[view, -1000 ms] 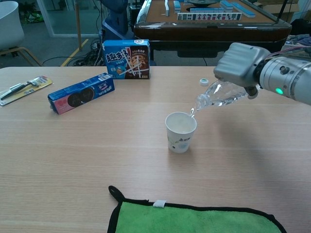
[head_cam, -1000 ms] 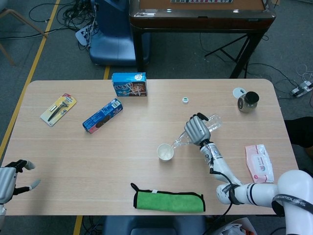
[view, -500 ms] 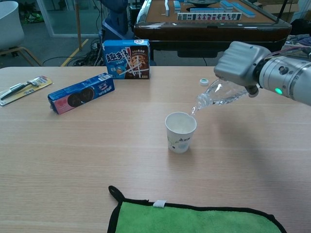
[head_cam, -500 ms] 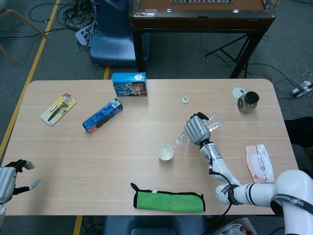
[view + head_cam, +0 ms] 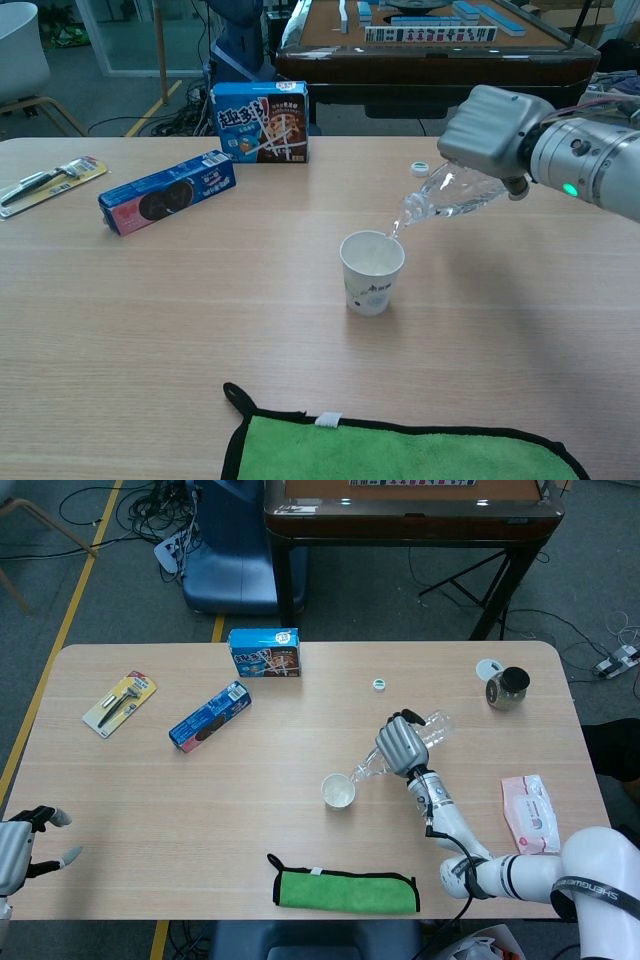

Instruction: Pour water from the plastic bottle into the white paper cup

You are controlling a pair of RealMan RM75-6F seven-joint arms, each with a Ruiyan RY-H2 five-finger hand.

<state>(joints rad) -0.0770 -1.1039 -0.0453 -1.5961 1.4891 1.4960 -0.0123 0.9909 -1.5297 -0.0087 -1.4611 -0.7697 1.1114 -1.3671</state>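
One pour looks under way: right hand [image 5: 495,128] fingers grip the tilted plastic bottle [image 5: 447,196], mouth over the white paper cup [image 5: 372,272] below; fill level unclear; left hand [image 5: 20,848] idle, fingers spread.

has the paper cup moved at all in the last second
No. In the chest view the white paper cup stands at the same spot relative to the green cloth and the bottle cap as before.
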